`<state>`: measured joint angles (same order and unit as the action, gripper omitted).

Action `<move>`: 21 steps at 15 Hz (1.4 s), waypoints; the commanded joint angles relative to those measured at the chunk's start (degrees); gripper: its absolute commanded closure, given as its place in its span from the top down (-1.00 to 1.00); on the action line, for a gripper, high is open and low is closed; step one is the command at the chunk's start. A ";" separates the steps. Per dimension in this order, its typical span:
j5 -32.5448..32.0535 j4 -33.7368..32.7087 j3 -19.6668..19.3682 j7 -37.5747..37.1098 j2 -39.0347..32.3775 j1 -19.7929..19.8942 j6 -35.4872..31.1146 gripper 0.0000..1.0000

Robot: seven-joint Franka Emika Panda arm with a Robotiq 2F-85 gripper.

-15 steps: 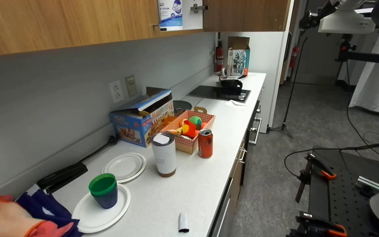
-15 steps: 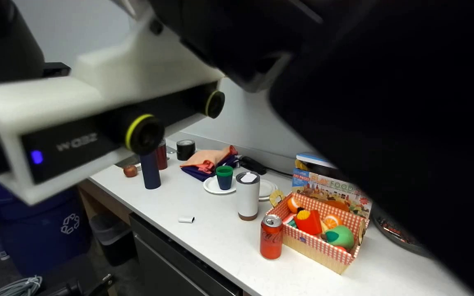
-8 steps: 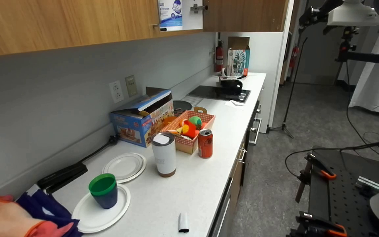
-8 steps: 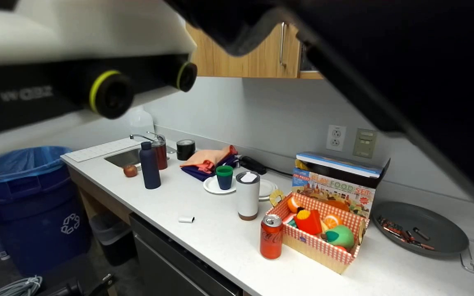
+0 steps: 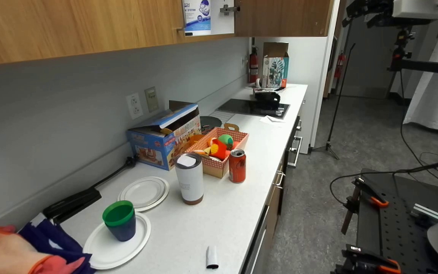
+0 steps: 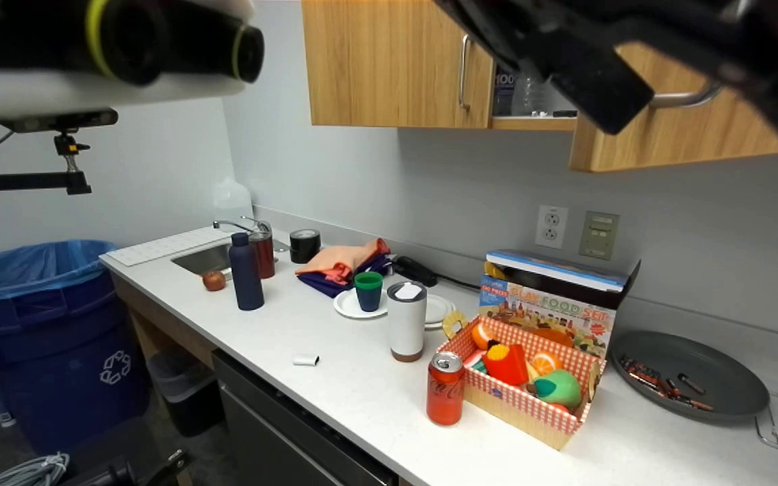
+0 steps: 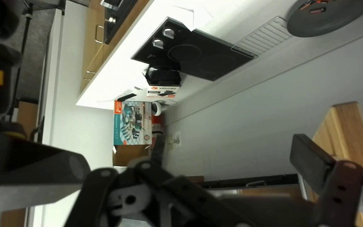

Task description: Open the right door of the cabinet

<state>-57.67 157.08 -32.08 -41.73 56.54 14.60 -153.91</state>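
Note:
The cabinet hangs on the wall in both exterior views, its neighbouring left door shut. The right door stands open, its inner side and hinge showing; its outer face shows in an exterior view. Its silver handle is partly covered by the dark, blurred gripper. In the wrist view the gripper is open, nothing between its fingers. One finger is beside the door's edge and overlaps a silver strip of the handle. Whether it touches I cannot tell.
Below on the counter are a red can, a white tumbler, a checked basket, a play-food box and a dark pan. The wrist camera housing juts out beside the gripper.
The arm and wrist camera have risen and moved away from the counter. The gripper, cabinet and handle now show where the arm covered them. The door has barely shifted.

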 commanded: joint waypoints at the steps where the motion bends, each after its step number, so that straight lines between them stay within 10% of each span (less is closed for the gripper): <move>1: -0.25 0.51 -3.79 6.36 6.80 -5.68 1.86 1.00; 21: -1.87 0.05 -10.04 19.05 18.98 -18.83 3.32 1.00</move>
<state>-58.33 157.13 -40.63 -24.93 71.43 -1.48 -153.05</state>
